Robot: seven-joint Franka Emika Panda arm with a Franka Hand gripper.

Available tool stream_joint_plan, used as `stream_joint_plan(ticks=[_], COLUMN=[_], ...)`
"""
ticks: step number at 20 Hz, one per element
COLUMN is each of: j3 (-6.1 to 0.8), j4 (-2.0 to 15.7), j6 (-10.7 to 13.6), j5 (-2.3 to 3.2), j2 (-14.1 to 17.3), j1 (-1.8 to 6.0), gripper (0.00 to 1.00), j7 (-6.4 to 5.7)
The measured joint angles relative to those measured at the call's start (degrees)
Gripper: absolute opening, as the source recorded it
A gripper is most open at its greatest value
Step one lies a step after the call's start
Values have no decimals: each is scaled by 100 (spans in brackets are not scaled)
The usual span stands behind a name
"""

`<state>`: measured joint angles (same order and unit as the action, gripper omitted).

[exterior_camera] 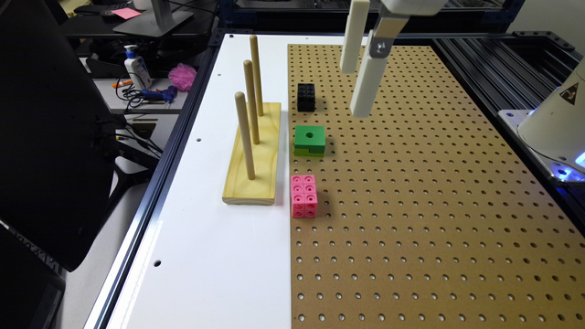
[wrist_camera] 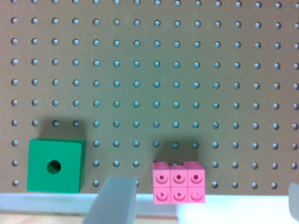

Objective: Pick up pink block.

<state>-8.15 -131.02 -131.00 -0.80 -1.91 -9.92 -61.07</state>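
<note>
1. Exterior view puts the pink block [exterior_camera: 304,195] on the pegboard [exterior_camera: 434,205], right at its edge with the white bench [exterior_camera: 205,237], just beside the near end of the wooden peg stand [exterior_camera: 252,155].
2. In line with it, farther off, sit a green block [exterior_camera: 310,140] with a hole and then a black block [exterior_camera: 306,97], each apart from the next.
3. The pincer [exterior_camera: 356,91] hangs high over the pegboard, its two white fingers apart and holding nothing, well apart from the pink block.
4. Wrist view shows the pink block [wrist_camera: 178,183] lying as a short brick of joined cubes, the green block [wrist_camera: 56,165] well to one side.
5. To do the step well, I judge the pincer should centre over the pink block, close across its narrow width, and descend straight, keeping clear of the peg stand.
6. A skewed approach could nudge the block onto the smooth bench.
</note>
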Motion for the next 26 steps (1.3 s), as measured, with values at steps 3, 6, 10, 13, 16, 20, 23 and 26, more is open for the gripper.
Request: stream_joint_plan(ticks=[3, 6, 10, 13, 16, 20, 23, 26], j3=[0, 0, 1, 2, 2, 7, 7, 11], j4=[9, 6, -17, -13, -2, 40, 67, 71], j6=[-326, -396, -740, -853, -853, -854, -854, -889], j5=[0, 0, 1, 2, 2, 2, 2, 4], j2=[354, 476, 845, 962, 962, 961, 962, 1019], j1=[2, 2, 2, 3, 3, 13, 21, 26], gripper=[100, 100, 100, 100, 100, 100, 100, 100], j7=[0, 0, 0, 0, 0, 0, 0, 0])
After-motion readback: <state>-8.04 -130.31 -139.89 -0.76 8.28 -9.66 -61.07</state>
